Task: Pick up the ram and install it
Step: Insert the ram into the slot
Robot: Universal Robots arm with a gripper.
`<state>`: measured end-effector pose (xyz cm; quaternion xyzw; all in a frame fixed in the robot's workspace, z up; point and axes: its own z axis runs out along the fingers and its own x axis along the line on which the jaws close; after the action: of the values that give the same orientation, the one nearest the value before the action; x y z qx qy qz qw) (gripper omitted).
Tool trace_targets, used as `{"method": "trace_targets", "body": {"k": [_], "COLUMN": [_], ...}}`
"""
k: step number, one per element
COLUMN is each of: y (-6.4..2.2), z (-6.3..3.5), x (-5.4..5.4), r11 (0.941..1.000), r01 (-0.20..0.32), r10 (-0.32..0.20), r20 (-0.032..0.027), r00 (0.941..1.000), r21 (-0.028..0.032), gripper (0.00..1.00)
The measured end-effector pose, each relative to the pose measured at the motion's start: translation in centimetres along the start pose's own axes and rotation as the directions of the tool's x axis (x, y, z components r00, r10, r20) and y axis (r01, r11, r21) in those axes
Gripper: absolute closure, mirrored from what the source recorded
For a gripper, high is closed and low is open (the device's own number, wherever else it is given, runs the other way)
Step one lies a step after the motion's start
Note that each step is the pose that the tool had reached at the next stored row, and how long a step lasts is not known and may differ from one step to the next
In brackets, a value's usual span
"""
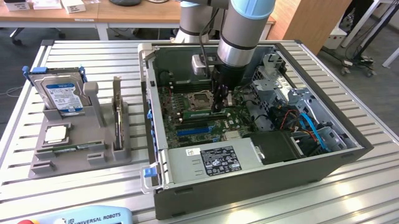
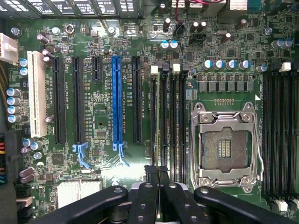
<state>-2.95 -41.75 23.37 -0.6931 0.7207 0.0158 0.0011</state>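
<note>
two dark fingertips (image 2: 151, 178) of the tool (image 2: 157, 173) are pressed together, low over the motherboard (image 2: 98, 116) inside the open computer case (image 1: 249, 186). they meet at one end of the ram (image 2: 163, 121), a thin green stick standing edge-on in a memory slot just beside the bare cpu socket (image 2: 226, 144). whether they pinch that end or only bear on it, i cannot tell. on the ram's other side run several long black expansion slots and one blue slot (image 2: 117, 102). in the exterior view the arm (image 1: 240, 32) comes straight down into the case, and a grey power supply (image 1: 215, 161) with a printed label lies near the case's front wall. well apart from the case, toward the exterior view's left, a grey holder (image 1: 74, 161) rests on the slatted worktop (image 1: 93, 51). it carries a hard drive (image 1: 62, 95) leaning upright, an expansion card (image 1: 117, 116) on edge, and a second green stick (image 1: 78, 148) lying in a low groove.
</note>
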Motion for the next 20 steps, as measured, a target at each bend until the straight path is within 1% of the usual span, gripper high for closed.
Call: {"method": "trace_targets", "body": {"k": [3,9,14,20], "y": [0.00,0.00,0.05,0.13], "z": [0.00,0.00,0.01,0.01], "x": [0.00,0.00,-0.11,-0.15], "r11": [0.9999,0.9986,0.9987,0.9997], "r01": [0.011,0.053,0.051,0.023], "r10": [-0.011,-0.053,-0.051,-0.023], "r20": [-0.0003,-0.0014,-0.0013,-0.0007], "r00": [0.9999,0.9986,0.9987,0.9997], "r21": [-0.0002,-0.0013,-0.0012,-0.0005], "gripper": [0.89,0.89,0.89,0.89]}}
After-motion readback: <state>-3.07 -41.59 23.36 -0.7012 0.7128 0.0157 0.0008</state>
